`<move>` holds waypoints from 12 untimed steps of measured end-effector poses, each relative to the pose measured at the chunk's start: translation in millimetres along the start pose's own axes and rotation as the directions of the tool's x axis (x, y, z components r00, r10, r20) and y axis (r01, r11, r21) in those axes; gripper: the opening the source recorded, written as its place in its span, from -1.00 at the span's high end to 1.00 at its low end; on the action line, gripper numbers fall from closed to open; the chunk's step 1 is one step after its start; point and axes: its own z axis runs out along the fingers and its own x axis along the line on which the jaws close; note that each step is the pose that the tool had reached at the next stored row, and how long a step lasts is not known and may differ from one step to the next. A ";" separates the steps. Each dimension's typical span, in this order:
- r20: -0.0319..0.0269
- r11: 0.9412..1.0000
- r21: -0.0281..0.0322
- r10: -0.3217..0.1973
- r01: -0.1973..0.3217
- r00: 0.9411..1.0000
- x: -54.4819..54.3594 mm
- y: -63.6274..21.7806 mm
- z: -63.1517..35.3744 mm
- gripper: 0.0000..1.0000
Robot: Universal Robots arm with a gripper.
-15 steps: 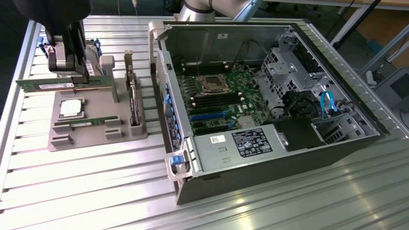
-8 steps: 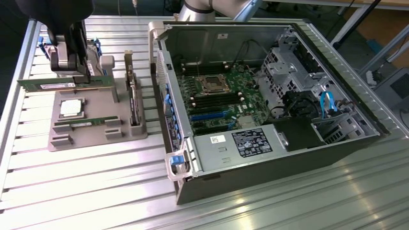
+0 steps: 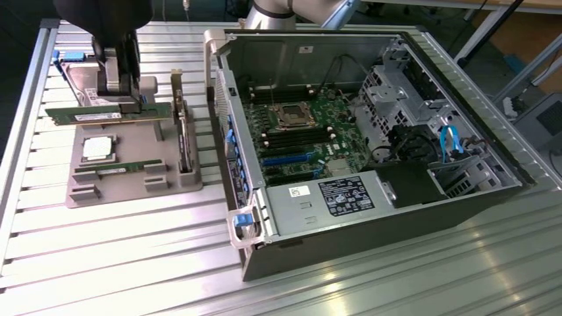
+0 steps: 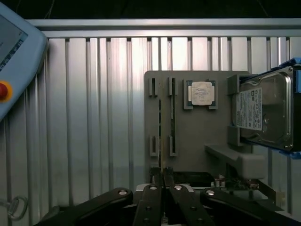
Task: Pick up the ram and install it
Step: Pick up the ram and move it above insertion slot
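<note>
The gripper [image 4: 162, 182] has its 2 fingers [image 4: 151, 202] pinched narrow on the ram [image 3: 105, 113], clamping the thin green board by its flat faces near its middle. Gripped that way, the stick hangs on edge with its long side level, probably so its contact edge can later go straight down into a slot. It appears to sit well above the grey holder tray [image 3: 131, 191], over the pair of brackets that look empty.

Below it, a second memory stick [image 3: 118, 169] lies in its own brackets, and a square silver processor chip [image 3: 97, 149] rests in a shallow pocket beside it. An expansion card [image 3: 183, 141] stands on edge along the tray's side nearest the case. Beyond the tray, a hard drive [image 4: 263, 110] leans on its supports.

Farther off, toward the exterior view's right, the computer case [image 3: 369, 253] lies open on the slatted table [image 3: 131, 257]. This leaves the motherboard [image 3: 307, 145] and its memory slots [image 3: 263, 128] facing up for access from above.
</note>
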 end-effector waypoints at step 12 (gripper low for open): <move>-0.002 1.000 -0.005 0.000 0.000 1.000 -0.7 -38.3 -1.7 0.76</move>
